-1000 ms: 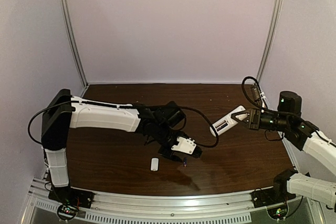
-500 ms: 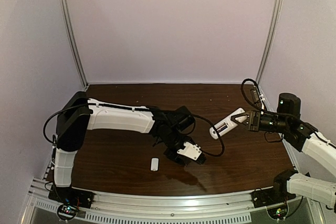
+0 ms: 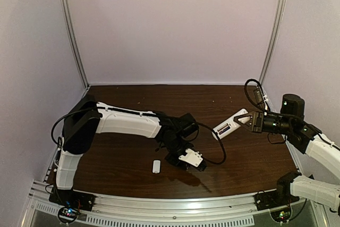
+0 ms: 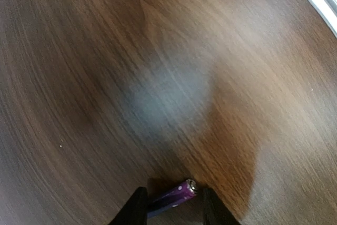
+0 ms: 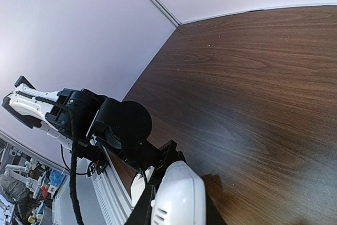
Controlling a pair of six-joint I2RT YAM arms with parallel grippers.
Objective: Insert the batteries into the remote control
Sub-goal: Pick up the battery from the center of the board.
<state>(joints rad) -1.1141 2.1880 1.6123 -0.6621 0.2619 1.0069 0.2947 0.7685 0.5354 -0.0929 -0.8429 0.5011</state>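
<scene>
A purple battery point(image 4: 178, 195) lies slanted on the wooden table point(image 4: 168, 77), between the two dark fingers point(image 4: 135, 210) of my left gripper point(image 4: 172, 205). That gripper is open and low over the table, with a small gap at the battery's metal tip. In the top view my left gripper point(image 3: 190, 160) covers the battery. My right gripper point(image 3: 247, 121) is shut on the white remote control point(image 3: 228, 126) and holds it in the air at the right. The remote's rounded end point(image 5: 181, 188) fills the bottom of the right wrist view. I see only one battery on the table.
A small plain white cover piece point(image 3: 156, 166) lies on the table just left of my left gripper. A metal rail point(image 3: 159, 206) runs along the near edge. The left arm point(image 5: 113, 125) shows beyond the remote. Walls close the back and sides.
My left arm has brought its gripper down over the battery. The right gripper has stayed nearly in place, still holding the remote.
</scene>
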